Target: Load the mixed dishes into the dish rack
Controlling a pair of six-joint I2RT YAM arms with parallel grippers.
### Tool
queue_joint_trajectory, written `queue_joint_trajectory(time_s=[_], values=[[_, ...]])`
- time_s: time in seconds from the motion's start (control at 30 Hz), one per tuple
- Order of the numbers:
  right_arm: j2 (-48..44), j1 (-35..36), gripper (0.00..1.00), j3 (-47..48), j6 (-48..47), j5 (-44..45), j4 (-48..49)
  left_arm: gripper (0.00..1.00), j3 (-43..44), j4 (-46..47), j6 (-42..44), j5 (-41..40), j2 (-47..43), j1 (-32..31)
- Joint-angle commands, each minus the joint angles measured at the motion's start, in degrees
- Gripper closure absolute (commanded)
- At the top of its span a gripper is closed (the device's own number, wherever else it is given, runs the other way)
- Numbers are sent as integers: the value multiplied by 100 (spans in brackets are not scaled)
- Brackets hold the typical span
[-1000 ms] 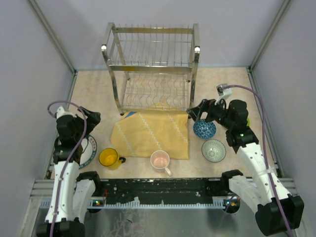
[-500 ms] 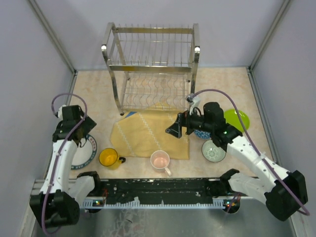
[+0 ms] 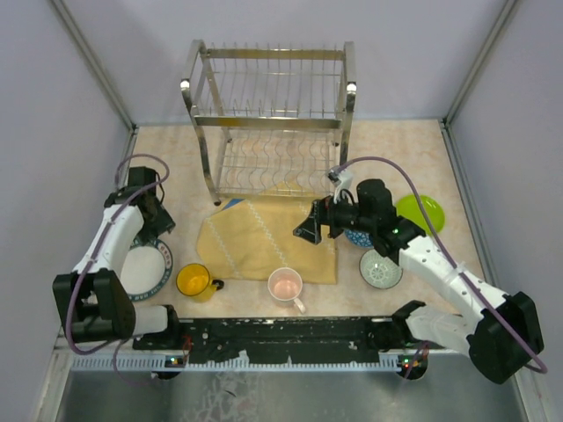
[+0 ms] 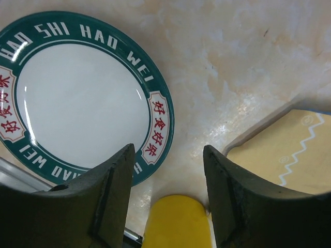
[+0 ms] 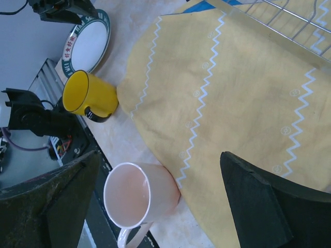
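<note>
**Finger State and Dish Positions at the Rack Station**

A pale marbled counter (image 3: 396, 149), enclosed by plain grey walls, is carrying all items. The dish rack (image 3: 268, 119) is standing at the far middle with both tiers bare. A yellow patterned cloth (image 3: 264, 237) is lying in front of it, its far edge reaching under the lower tier.

1. Left arm. The left fingers (image 4: 111, 201) are standing moderately apart and are gripping nothing. Bare counter and the yellow mug (image 4: 178, 222) are showing through the gap. The white plate (image 4: 77, 103) is lying flat at the counter's left edge. In the left wrist view, its green lettered rim is passing just past the left fingertip. That tip is not touching the rim. In the overhead view, these fingers are hovering at the plate's far edge.

2. Right arm. The right fingers (image 5: 258, 201) are standing wide apart and are holding nothing. They are hanging over the right part of the cloth and pointing left. The pale pink mug (image 5: 134, 194) is standing upright just off the cloth's near edge.

3. Remaining dishes. The blue patterned bowl (image 3: 356, 237) is sitting largely hidden under the right arm. The grey-green bowl (image 3: 380, 268) is sitting just nearer than it. The lime-green plate (image 3: 422, 211) is lying to the arm's right.
</note>
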Motion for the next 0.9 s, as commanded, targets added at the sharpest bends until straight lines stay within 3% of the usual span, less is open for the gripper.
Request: queue_joint_trajectory(time_s=[0.0, 0.33, 0.87], values=[[31, 22, 0, 312, -129, 38, 183, 37, 86, -336, -113, -92, 276, -114], [3, 22, 0, 253, -241, 92, 164, 38, 428, -763, -294, -792, 1486, -379], [-38, 22, 0, 188, -412, 191, 90, 41, 248, -298, -168, -1137, 2129, -592]])
